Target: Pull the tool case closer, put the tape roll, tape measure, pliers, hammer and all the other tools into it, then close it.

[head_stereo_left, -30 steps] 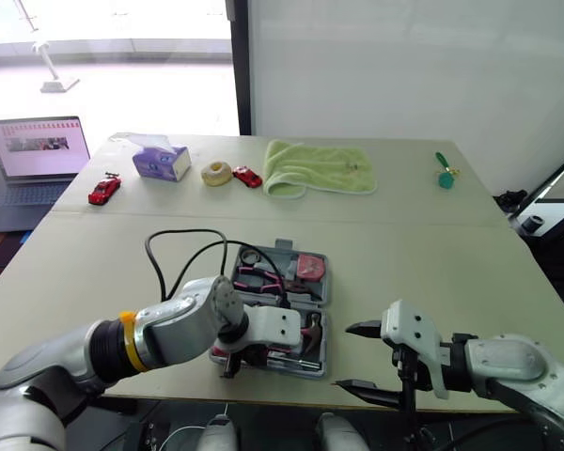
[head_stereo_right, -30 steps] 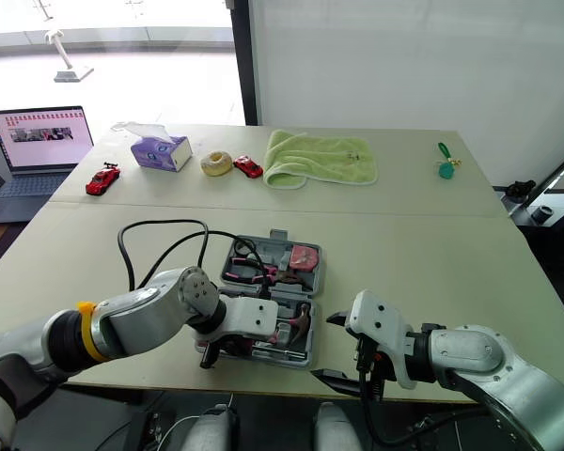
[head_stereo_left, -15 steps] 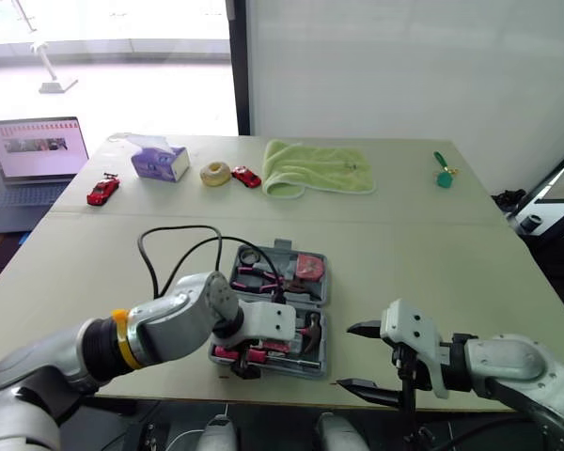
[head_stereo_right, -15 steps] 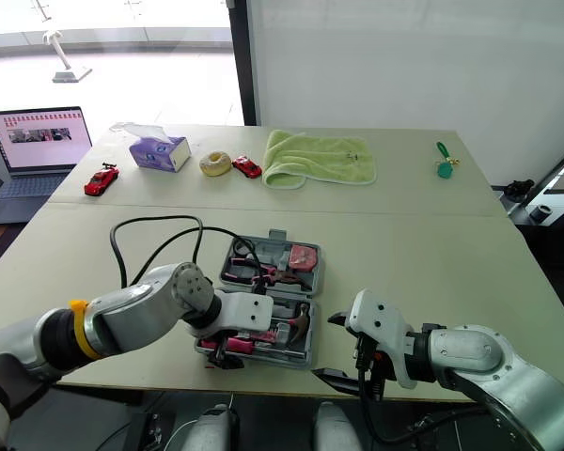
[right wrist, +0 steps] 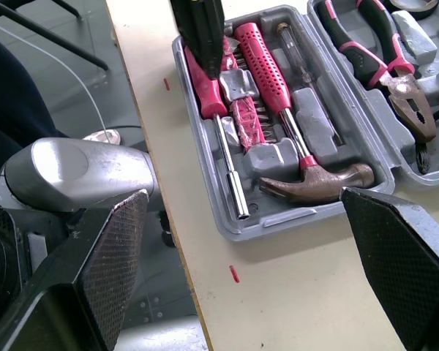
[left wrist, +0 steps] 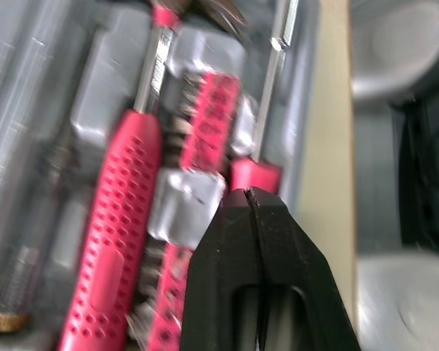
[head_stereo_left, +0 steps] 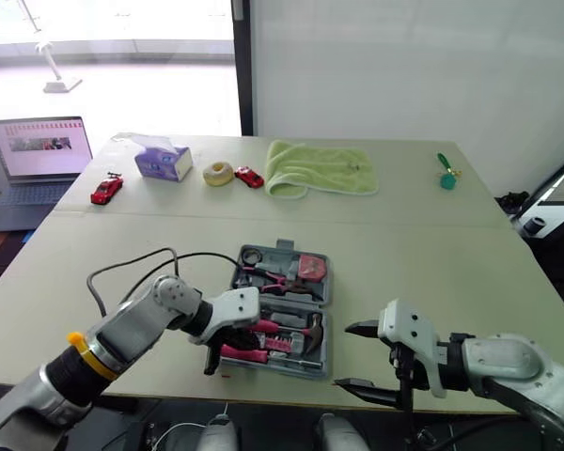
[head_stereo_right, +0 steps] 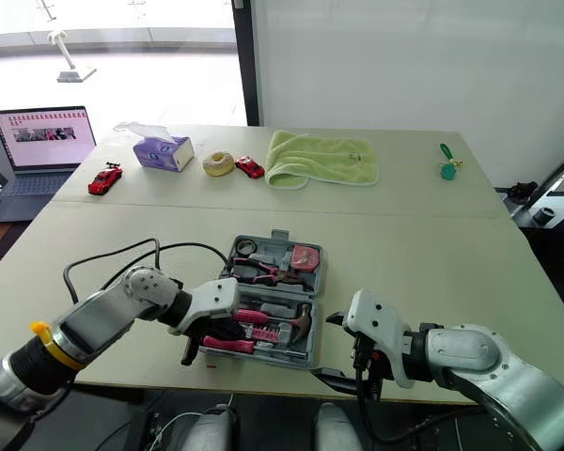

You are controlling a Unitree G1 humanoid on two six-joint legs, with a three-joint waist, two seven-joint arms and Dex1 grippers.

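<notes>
Towel (head_stereo_left: 321,167) and tissue box (head_stereo_left: 162,162) lay beyond the grey plastic case (head_stereo_left: 284,247); left claw (left wrist: 249,194) closed by a dimpled red handle (left wrist: 121,219), right claw (head_stereo_left: 343,355) agape.

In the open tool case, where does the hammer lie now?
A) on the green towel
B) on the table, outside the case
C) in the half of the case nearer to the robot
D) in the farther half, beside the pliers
C: the hammer lies inside the tool case, in its near half by the table's front edge, while the pliers lie in the far half.
</notes>
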